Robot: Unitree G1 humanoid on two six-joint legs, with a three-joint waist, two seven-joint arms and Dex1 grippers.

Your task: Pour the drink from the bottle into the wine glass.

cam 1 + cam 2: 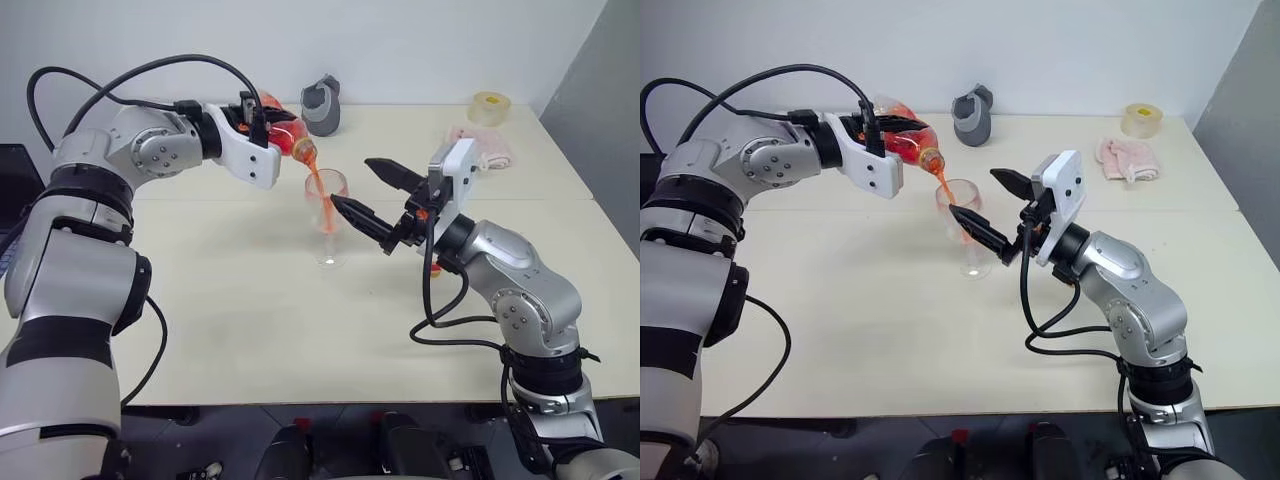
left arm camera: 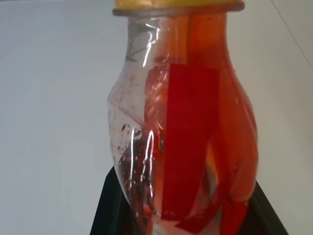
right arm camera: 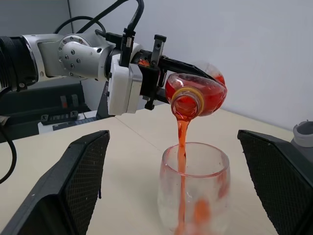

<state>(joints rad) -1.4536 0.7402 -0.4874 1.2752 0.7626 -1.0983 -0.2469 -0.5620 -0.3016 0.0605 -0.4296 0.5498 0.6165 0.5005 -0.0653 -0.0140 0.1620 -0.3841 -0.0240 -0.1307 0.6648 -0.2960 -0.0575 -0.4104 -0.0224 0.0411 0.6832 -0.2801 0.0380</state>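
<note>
1. Red liquid, the drink [image 3: 182,142], falls in a thin stream from the mouth of the bottle [image 1: 288,137] into the wine glass [image 1: 328,215], which stands upright on the cream table [image 1: 250,330] just left of the frame's centre in the left eye view.
2. Tilted mouth-down, the bottle sits in the upper middle of that view, directly above the glass rim and not touching it; some drink remains in its body.
3. Clamped tight on the bottle's body, the left gripper [image 1: 258,120] reaches in from the upper left of the frame, its black fingers pressed against the clear plastic.
4. Spread wide apart, the right gripper [image 1: 372,192] sits right of centre, both black fingers pointing toward the glass bowl; in the right wrist view both fingers stand clear of the glass, holding nothing.
5. Streaks of drink coat the inside of the bowl, and a little has pooled at its bottom.
6. Along the far edge of the table, at the top of the frame, stand a grey jug-like object [image 1: 322,104], a roll of tape [image 1: 489,107] and a pink cloth [image 1: 482,146].
</note>
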